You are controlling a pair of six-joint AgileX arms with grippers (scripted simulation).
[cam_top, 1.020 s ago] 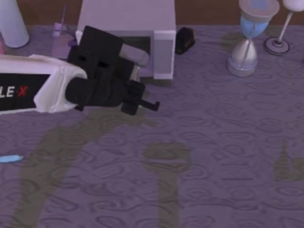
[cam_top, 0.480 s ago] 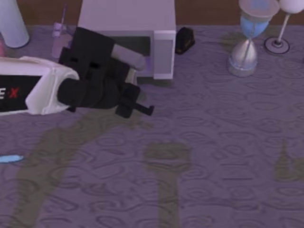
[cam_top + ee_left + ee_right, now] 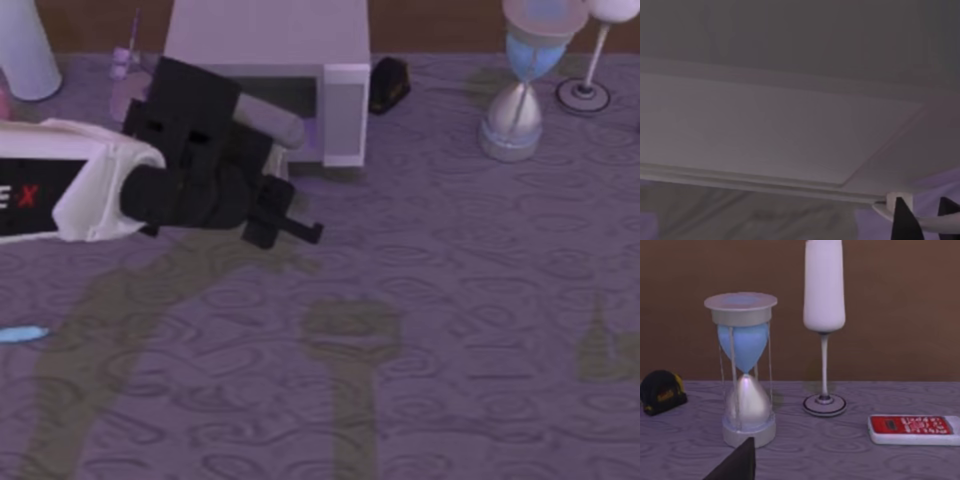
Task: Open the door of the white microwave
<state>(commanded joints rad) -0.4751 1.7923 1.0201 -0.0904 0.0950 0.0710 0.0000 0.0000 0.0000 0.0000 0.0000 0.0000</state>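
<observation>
1. Top view: the white microwave (image 3: 268,45) stands at the table's (image 3: 450,300) far edge, left of centre. Its door (image 3: 283,125) is swung open, as half a second ago. The left pincer (image 3: 290,225) has barely moved; whether it is wide or narrow I cannot tell.
2. Left wrist view: the door (image 3: 765,135) fills the frame; fingertips (image 3: 902,220) sit at its edge.
3. Right wrist view: hourglass (image 3: 742,370), glass (image 3: 824,325), tape measure (image 3: 660,391) on purple cloth.

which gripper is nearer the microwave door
Left. The left gripper is right at the front of the microwave, beside the door, which fills its wrist view. The right gripper is out of the top view, near the hourglass off to the microwave's right.
</observation>
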